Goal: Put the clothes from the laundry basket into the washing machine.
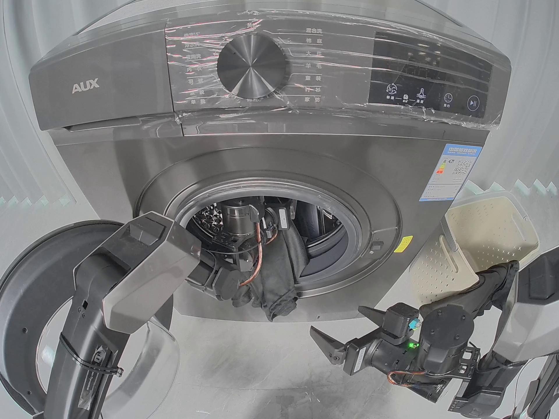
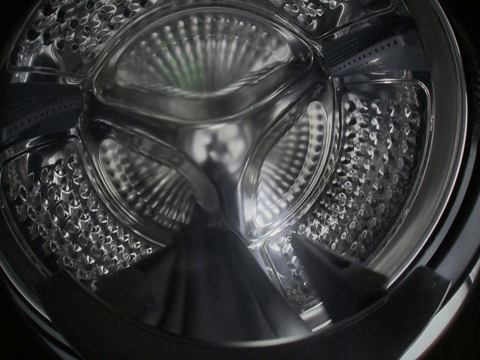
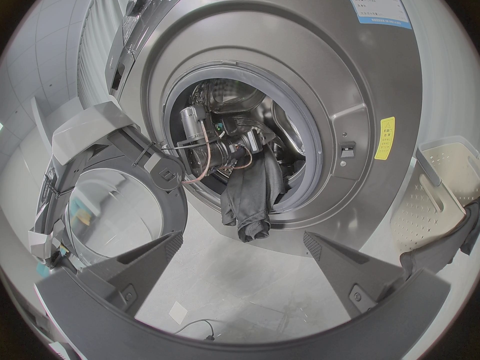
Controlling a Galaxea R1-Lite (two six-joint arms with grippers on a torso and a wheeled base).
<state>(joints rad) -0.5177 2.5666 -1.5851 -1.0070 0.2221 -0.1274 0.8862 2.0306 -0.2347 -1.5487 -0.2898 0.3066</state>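
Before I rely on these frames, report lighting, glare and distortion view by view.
Head view: evenly lit, glare streaks on the plastic film, washing machine bowed by the lens. Left wrist view: dim drum with hot highlights, dark garment near-silhouette. Right wrist view: strong fisheye, black corners, even light on the door opening.

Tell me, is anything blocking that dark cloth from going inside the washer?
Nothing visible does: the round glass door is swung wide open. The dark grey cloth hangs out over the opening's grey rubber rim.
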